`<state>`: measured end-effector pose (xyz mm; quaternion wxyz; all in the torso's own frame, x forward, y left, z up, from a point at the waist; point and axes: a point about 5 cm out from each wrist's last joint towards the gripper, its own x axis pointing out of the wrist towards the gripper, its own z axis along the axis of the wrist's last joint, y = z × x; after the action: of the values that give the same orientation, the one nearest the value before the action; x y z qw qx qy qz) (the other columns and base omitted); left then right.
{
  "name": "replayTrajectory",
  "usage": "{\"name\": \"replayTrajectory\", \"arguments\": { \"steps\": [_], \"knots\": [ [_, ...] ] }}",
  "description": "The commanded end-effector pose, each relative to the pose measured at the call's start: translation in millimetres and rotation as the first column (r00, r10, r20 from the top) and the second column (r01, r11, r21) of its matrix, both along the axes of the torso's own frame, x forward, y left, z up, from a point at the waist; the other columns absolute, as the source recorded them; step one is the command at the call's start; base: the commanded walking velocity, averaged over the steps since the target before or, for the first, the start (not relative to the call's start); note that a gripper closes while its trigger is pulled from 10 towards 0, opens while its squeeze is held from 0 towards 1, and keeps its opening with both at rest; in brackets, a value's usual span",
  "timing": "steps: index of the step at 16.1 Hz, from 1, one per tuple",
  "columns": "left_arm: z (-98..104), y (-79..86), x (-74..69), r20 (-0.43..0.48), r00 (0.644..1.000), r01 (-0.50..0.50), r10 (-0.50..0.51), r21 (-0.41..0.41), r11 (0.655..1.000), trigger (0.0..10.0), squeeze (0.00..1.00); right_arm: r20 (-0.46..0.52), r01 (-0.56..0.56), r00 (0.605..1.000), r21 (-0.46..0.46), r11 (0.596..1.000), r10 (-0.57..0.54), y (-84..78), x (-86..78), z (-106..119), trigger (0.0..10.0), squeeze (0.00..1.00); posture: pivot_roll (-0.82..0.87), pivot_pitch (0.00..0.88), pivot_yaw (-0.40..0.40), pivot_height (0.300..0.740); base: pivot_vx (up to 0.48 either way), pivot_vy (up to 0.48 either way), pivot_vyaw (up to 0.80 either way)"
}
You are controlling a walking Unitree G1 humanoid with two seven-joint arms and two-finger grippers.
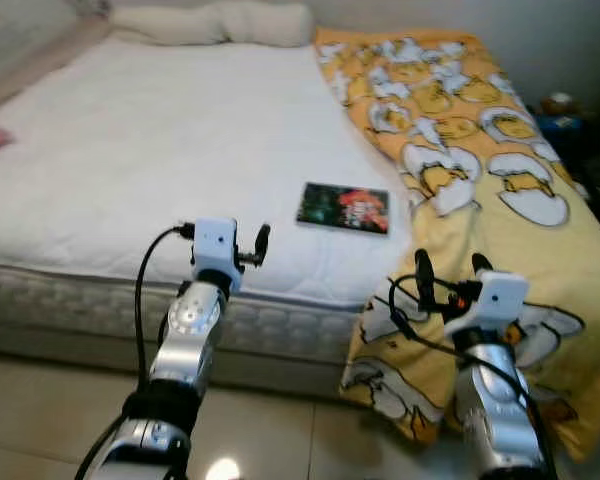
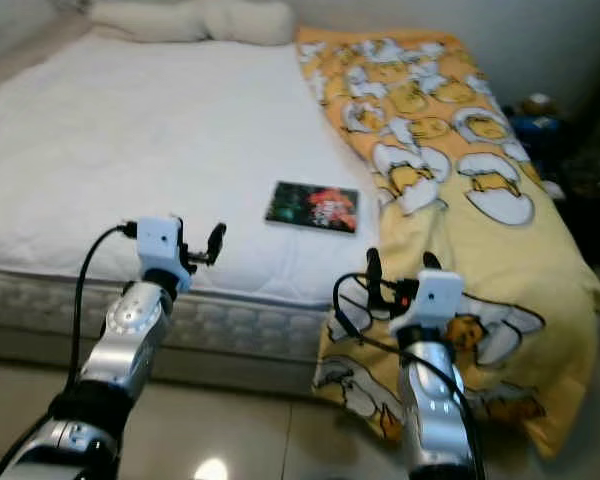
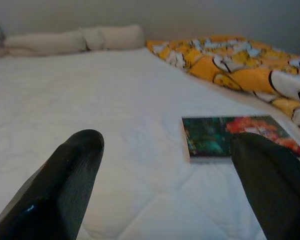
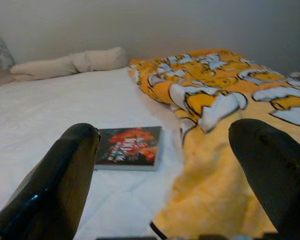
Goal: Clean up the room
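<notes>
Lying flat on white bed (image 1: 130,160): book (image 1: 343,207)

One book (image 1: 343,207) lies flat, closed, on the white bed (image 1: 160,150) near its front edge, cover dark green with red. A yellow blanket (image 1: 460,130) with a white egg pattern lies just beside it, draping over the bed's corner toward the floor.

A book (image 2: 312,206) is seen flat on the white bed (image 2: 130,150), just left of the yellow blanket (image 2: 450,180) draped over the right side. The left gripper (image 2: 198,243) and right gripper (image 2: 400,268) are held at the near edge, fingers apart.
</notes>
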<state>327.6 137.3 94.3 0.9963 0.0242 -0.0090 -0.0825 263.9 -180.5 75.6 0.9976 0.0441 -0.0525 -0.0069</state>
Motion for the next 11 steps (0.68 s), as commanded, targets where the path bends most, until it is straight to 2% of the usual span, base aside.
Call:
{"name": "replayTrajectory", "arguments": {
  "steps": [1,11],
  "knots": [
    [1.5,-2.9,-0.8,0.012,1.000,0.023,-0.023,0.012,1.000,10.0,0.00,-0.006,-0.012,1.000,-0.003,1.000,0.012,2.2,2.0,0.1,10.0,0.16,-0.08,0.000,0.018,0.736,0.480,0.000,0.00],
    [1.9,-4.9,-2.7,0.012,0.999,0.035,-0.035,-0.002,0.999,10.0,0.00,-0.014,-0.013,1.000,-0.016,1.000,0.013,1.2,5.1,-0.4,10.0,0.16,-0.08,0.000,0.017,0.736,0.480,0.000,0.00]
  ]
}}
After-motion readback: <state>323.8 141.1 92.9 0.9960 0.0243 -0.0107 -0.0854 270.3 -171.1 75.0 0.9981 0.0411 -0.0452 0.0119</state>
